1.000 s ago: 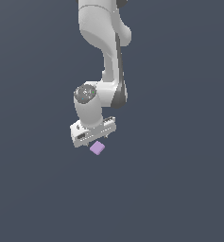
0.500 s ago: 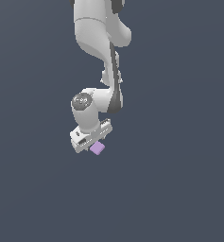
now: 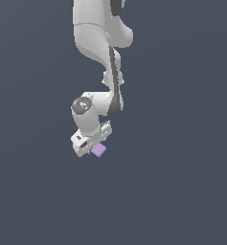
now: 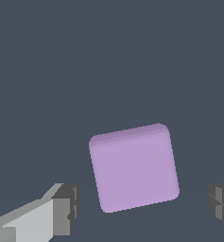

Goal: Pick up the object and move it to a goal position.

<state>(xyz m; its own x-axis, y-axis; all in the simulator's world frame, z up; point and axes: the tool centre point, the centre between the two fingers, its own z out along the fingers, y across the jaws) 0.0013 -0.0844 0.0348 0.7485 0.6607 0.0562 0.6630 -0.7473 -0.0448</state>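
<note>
Clearly, the main risk now is a bad closing on the cube [image 4: 133,168]. In the wrist view the lilac cube sits a little rotated against the line between the two fingertips, so I judge that the pads may meet its corners and not its flat sides; then it could turn, slip out or be pushed away over the floor [image 3: 182,191]. A second risk, as I judge it, is that the fingers are not yet low enough around the cube, and a grasp too high would hold it only weakly.

From largest to smallest: the white arm [image 3: 96,33] comes down from the upper edge of the exterior view, bends at its lower joint, and the wrist points downward with a tilt. The gripper [image 3: 88,143] hangs just over the plain dark floor, and the cube shows at its lower end, towards the exterior view's right. The jaws stand wide apart and hold nothing; the cube lies between the fingertips [image 4: 65,208] with free space on each side.
</note>
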